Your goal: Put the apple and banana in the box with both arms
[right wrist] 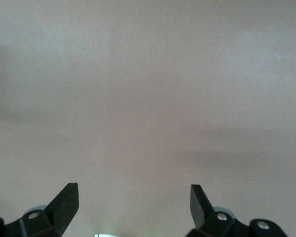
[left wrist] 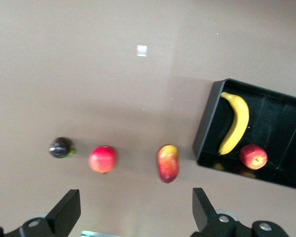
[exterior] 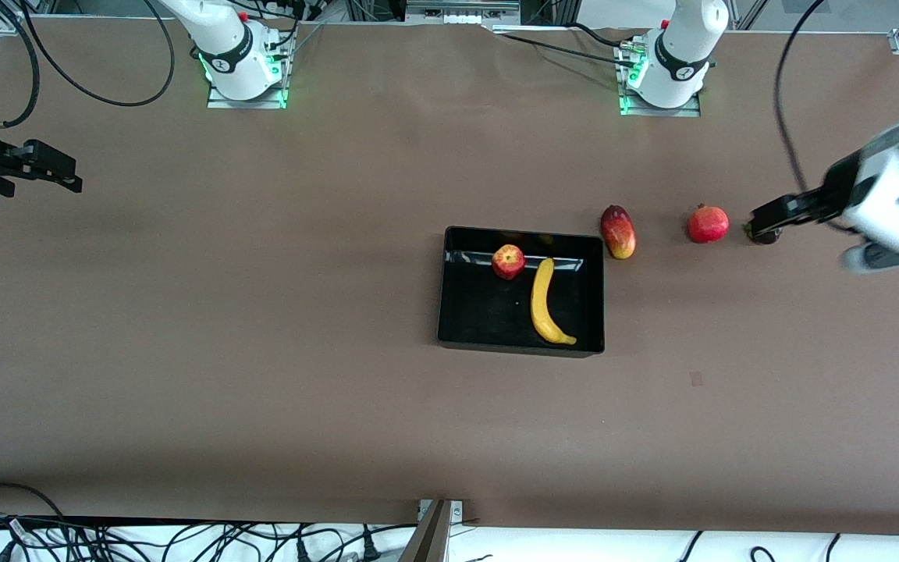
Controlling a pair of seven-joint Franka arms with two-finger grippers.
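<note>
Both grippers hang spread and empty: my left gripper [exterior: 765, 222] over the worktop [exterior: 262, 351] by the pomegranate [exterior: 708, 224], my right gripper [exterior: 67, 176] over its own end. Apple [exterior: 508, 261] and banana [exterior: 545, 303] lie side by side in the box [exterior: 457, 312], so I judge the task done.

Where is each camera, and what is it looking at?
Front view: high across the table, facing both arm bases; shows the box with the apple and banana, plus the mango.
Left wrist view: on the left arm, looking down past the open left gripper at the fruit.
Right wrist view: on the right arm, open right gripper over bare table.
Front and left wrist views share the box and fruit.
</note>
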